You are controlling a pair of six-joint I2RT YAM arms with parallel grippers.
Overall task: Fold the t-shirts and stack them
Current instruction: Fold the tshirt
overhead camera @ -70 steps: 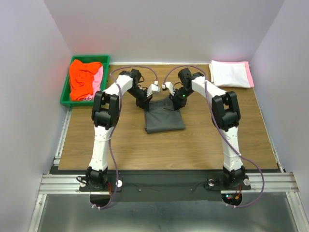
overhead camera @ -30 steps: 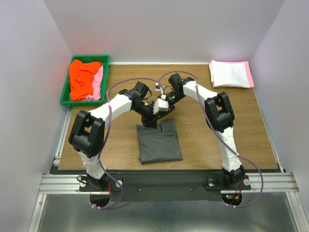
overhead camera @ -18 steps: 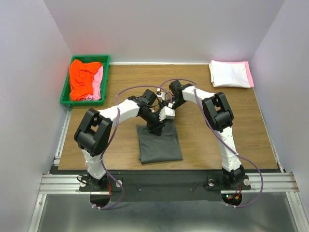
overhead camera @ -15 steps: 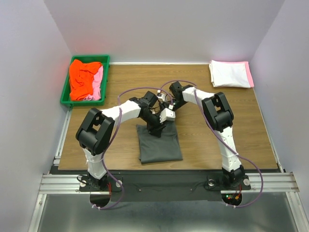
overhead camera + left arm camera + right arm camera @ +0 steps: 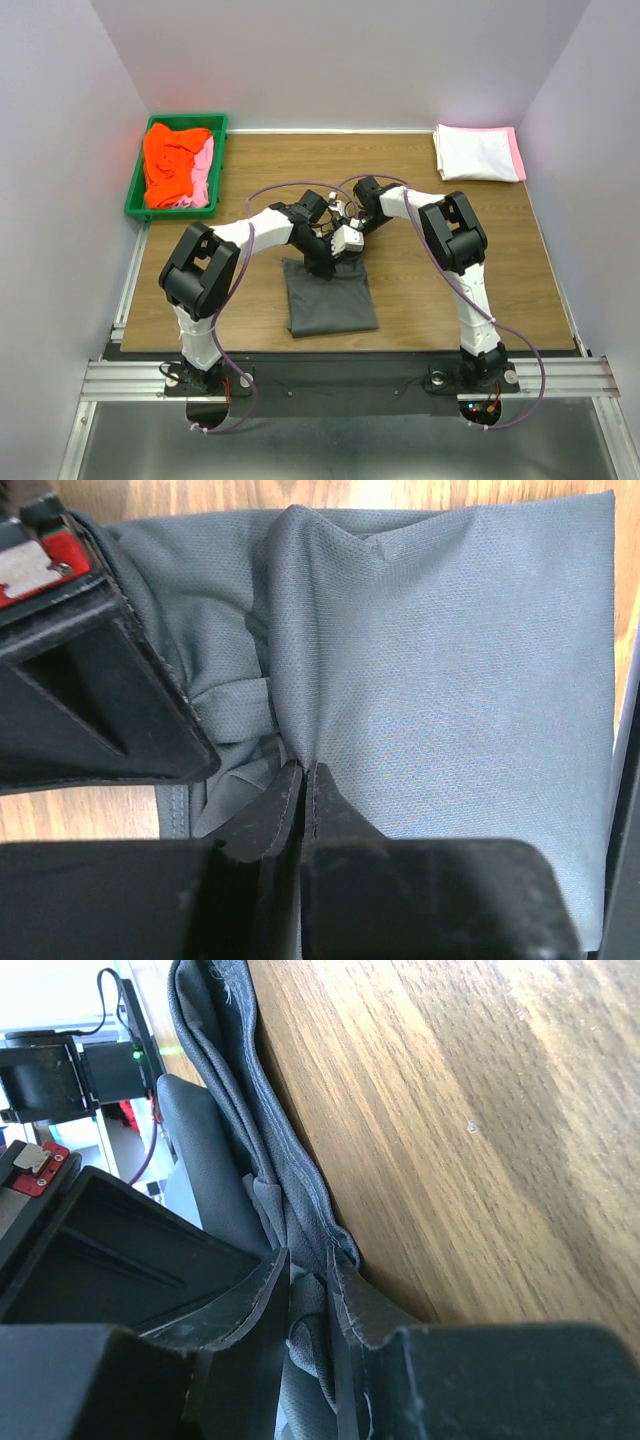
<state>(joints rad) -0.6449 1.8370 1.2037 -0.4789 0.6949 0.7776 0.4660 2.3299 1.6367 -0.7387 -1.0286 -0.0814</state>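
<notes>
The dark charcoal grey t-shirt [image 5: 328, 298] lies folded on the table near the front centre. My left gripper [image 5: 322, 262] is shut on a pinched ridge of its far edge; the left wrist view shows the grey t-shirt [image 5: 450, 680] gathered between the closed fingertips [image 5: 330, 800]. My right gripper [image 5: 345, 243] is right beside it, shut on the same far edge; the right wrist view shows bunched grey t-shirt [image 5: 290, 1210] between its fingers [image 5: 355, 1305]. Orange-red and pink t-shirts [image 5: 175, 165] lie crumpled in the green bin. A folded white t-shirt on a pink one [image 5: 476, 152] lies at the far right.
The green plastic bin [image 5: 136, 190] stands at the far left corner of the table. The folded white and pink stack lies at the far right corner. Grey walls close in the sides and back.
Both grippers have dragged the grey t-shirt's far edge toward the front, so the shirt now lies nearer the front edge. In the last half second the grippers barely moved.
</notes>
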